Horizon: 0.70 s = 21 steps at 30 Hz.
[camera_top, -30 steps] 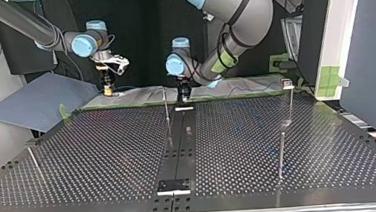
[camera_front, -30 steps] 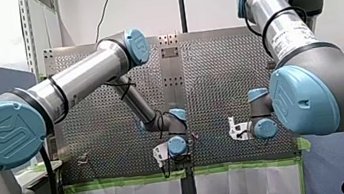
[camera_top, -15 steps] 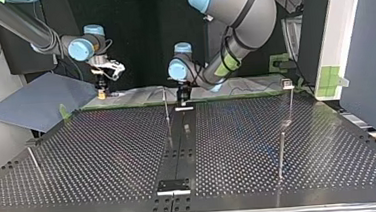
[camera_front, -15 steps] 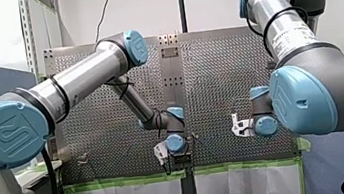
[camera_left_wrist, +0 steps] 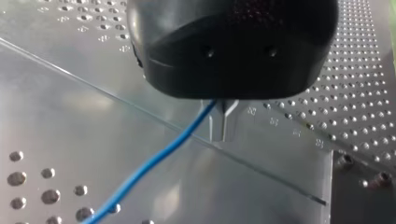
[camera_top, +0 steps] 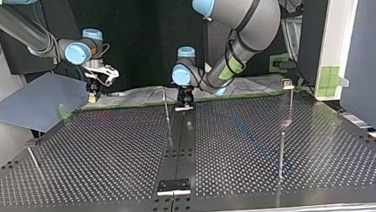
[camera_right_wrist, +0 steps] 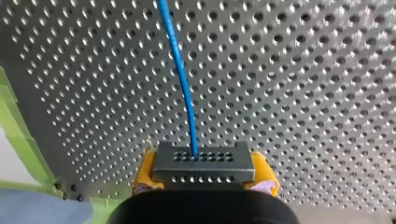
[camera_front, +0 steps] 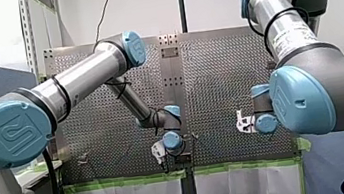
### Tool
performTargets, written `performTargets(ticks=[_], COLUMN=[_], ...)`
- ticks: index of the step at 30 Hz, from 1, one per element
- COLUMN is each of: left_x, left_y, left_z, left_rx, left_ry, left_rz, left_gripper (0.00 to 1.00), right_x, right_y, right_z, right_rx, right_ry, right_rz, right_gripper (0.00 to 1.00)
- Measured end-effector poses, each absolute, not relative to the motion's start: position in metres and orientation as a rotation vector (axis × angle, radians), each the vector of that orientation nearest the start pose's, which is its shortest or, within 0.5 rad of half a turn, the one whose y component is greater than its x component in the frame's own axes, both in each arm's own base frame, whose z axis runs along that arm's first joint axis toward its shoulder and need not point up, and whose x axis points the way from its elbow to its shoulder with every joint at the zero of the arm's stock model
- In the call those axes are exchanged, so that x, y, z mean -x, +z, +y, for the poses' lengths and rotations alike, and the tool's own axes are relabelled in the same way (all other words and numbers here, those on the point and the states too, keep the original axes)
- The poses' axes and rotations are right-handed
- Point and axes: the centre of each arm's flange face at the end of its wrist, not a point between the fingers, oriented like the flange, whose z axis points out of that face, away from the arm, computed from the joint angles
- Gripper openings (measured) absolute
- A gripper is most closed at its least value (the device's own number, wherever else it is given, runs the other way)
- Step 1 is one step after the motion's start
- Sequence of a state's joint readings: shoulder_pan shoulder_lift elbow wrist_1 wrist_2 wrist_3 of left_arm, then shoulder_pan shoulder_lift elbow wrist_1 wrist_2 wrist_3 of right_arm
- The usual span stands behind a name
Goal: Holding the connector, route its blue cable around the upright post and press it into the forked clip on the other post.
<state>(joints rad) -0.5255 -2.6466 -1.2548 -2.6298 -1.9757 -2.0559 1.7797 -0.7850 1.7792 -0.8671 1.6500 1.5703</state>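
Two grippers, both closed. Top view: L gripper (camera_top: pixel 184 102) sits just right of the mid post (camera_top: pixel 167 112), R gripper (camera_top: pixel 92 95) well left of that post, both near the table's (camera_top: pixel 104 157) arm-side edge. L wrist view: metal fingers (camera_left_wrist: pixel 215 126) together, blue cable (camera_left_wrist: pixel 154 158) coming out between them. R wrist view: yellow pads (camera_right_wrist: pixel 145 169) clamp the connector (camera_right_wrist: pixel 203 161); cable runs ahead over the table.
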Motion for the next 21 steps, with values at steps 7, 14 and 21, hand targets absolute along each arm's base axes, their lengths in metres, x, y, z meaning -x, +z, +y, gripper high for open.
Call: performTargets(ticks=[7,14,21], left_x=[-0.578,-0.571,-0.553], left_y=[-0.026,-0.032,-0.045], left_z=[-0.441,-0.434,-0.424], left_rx=[0.238,0.212,0.176], left_ry=[-0.33,-0.252,-0.165], left_rz=[1.803,1.812,1.82], left_gripper=[0.0,0.41,0.96], right_x=[-0.247,-0.254,-0.26], right_y=[0.022,0.022,0.02], right_z=[-0.562,-0.559,-0.556], right_rx=[-1.414,-1.447,-1.474], right_ry=[1.226,1.255,1.275], right_rz=[-1.223,-1.204,-1.192], right_gripper=[0.0,0.0,0.0])
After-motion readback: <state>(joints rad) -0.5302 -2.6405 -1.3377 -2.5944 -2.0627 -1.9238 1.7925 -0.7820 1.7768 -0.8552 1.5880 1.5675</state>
